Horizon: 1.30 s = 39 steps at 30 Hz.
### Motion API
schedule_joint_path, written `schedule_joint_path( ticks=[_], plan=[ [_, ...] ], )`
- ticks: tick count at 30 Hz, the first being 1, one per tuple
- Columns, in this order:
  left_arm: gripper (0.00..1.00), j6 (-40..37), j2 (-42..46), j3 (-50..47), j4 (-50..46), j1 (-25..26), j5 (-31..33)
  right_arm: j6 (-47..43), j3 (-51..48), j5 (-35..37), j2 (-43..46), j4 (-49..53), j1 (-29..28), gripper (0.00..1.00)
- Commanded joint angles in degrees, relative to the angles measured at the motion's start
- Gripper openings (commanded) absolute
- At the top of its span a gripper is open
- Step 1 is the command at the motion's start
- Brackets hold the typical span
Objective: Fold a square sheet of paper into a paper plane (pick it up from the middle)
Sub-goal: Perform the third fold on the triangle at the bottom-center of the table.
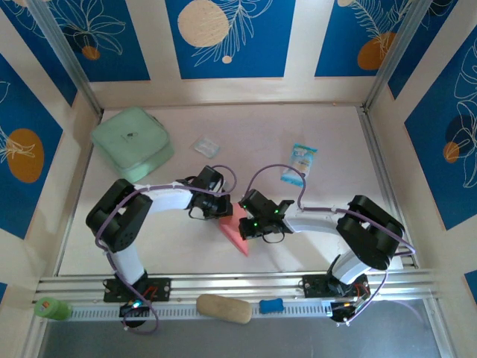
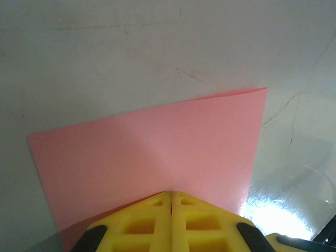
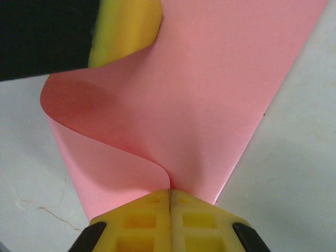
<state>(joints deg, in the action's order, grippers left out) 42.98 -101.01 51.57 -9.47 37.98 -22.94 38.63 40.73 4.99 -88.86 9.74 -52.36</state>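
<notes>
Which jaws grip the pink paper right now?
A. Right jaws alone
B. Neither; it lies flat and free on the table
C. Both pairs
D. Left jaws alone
C: in each wrist view the yellow jaws are pinched shut on an edge of the paper, and the sheet curls up between the left jaws and the right jaws.

You will find no text, number or brand here that can be read. The blue-and-white snack packet (image 1: pixel 301 163) on the surface carries some print, but in the top view it is too small and too blurred to make out any word. The mint-green pouch (image 1: pixel 133 142) has one small dark mark near the middle of its top face, and you cannot tell whether this is a logo or letters.
</notes>
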Motion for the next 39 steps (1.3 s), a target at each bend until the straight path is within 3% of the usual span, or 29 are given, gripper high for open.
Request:
schedule_joint_path(
  ticks=[1,14,39],
  plan=[
    [0.05,-0.1,-0.9,-1.1,-2.3,-0.3,-0.4,0.7,-0.5,0.0,-0.6,0.9,-0.1,0.02],
    [0.05,-0.2,-0.9,-1.0,-2.5,-0.3,-0.3,1.0,-0.8,0.7,2.6,1.7,-0.2,0.02],
    [0.05,-0.6,-0.7,-0.4,-2.8,-0.3,0.0,1.9,-1.7,-0.2,-1.5,-0.4,-0.3,0.02]
  ],
)
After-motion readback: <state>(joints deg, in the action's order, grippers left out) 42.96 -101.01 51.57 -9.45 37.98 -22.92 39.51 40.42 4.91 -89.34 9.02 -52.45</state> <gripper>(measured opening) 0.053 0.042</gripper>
